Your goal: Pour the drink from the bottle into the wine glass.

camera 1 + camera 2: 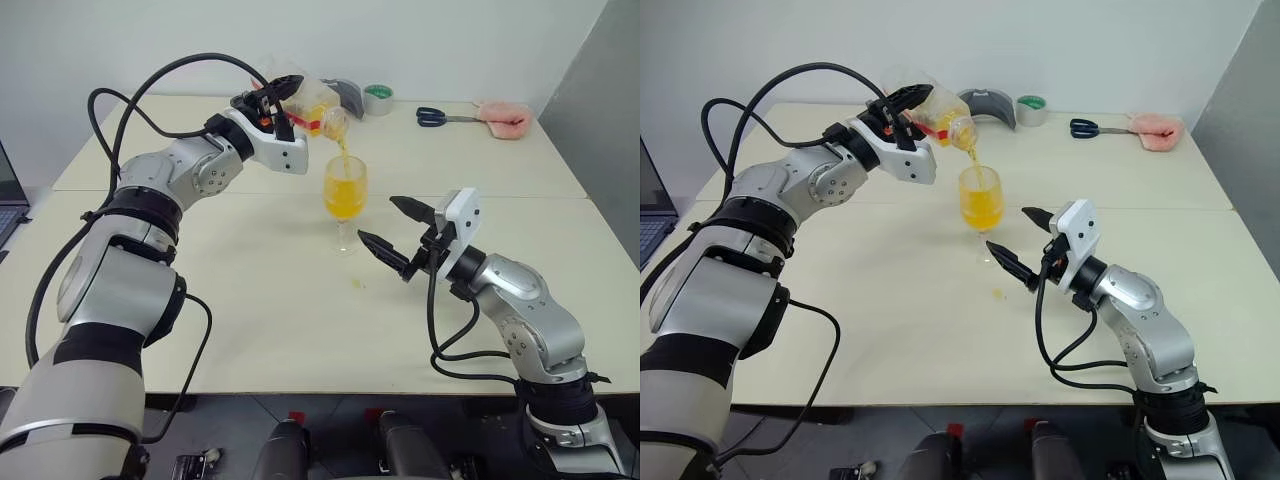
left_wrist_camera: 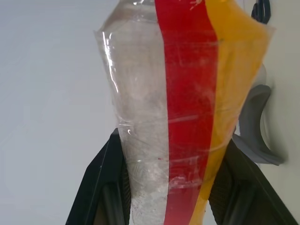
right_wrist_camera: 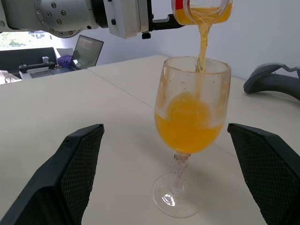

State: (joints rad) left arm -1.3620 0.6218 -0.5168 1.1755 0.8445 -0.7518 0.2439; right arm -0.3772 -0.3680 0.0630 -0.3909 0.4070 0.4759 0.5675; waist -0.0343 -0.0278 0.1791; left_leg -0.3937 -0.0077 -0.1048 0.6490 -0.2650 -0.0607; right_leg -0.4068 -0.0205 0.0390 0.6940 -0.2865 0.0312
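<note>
Right wrist view: wine glass (image 3: 192,122) upright on table (image 1: 250,320), about half full of drink (image 3: 187,124), stream falling from tilted bottle (image 1: 940,115) above. Left gripper (image 1: 268,108) pinching bottle. Right gripper (image 1: 392,228) spread wide, just right of glass, not touching.

Quick headcount: one bottle (image 1: 936,113), one wine glass (image 1: 345,192), and one thin stream of drink (image 3: 201,44) running between them. Two pincers, a left (image 1: 276,103) and a right (image 1: 391,227). Two tables (image 1: 300,330) pushed together edge to edge. At the far side there's one tape roll (image 1: 378,99), one pair of scissors (image 1: 440,117), one pink fuzzy thing (image 1: 503,119) and one grey curved piece (image 1: 990,105). One laptop (image 3: 87,50) off to the side.
</note>
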